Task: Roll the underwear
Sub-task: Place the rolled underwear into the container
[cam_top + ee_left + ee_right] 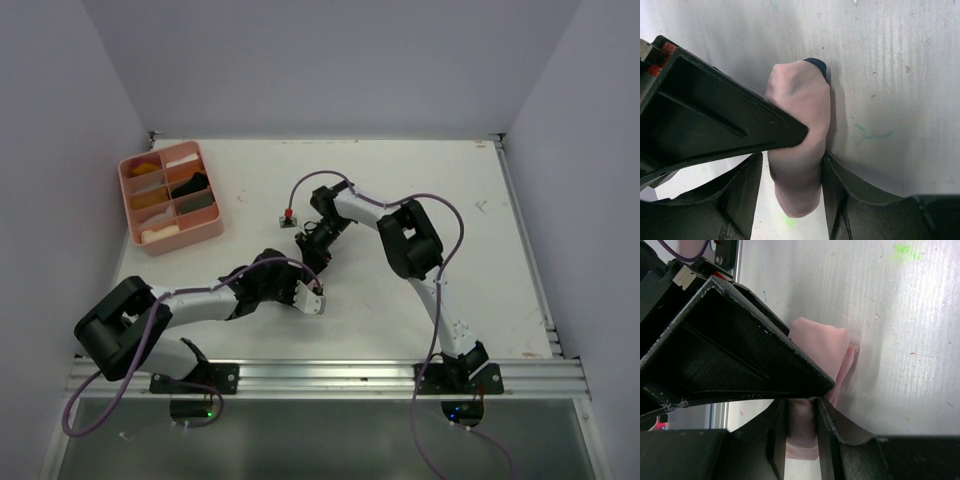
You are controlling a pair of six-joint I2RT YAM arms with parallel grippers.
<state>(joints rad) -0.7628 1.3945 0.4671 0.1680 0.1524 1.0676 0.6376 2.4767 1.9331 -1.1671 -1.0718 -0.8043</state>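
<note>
The underwear lies on the table, right between the left claw fingers, its far end poking out past their tips. The right claw faces it from the far side, cloth between its fingers too. The tray sits well off to their far left.

Pale pink underwear, rolled up on the bench

The garment is wound into a tight, plump tube of soft, smooth cloth and lies flat on the white surface. In the left wrist view a short curve of its dark edging shows at the far end. The near end is rounded off. From the right wrist view the roll looks looser, with one folded layer stepping out just past another along its edge.
</note>
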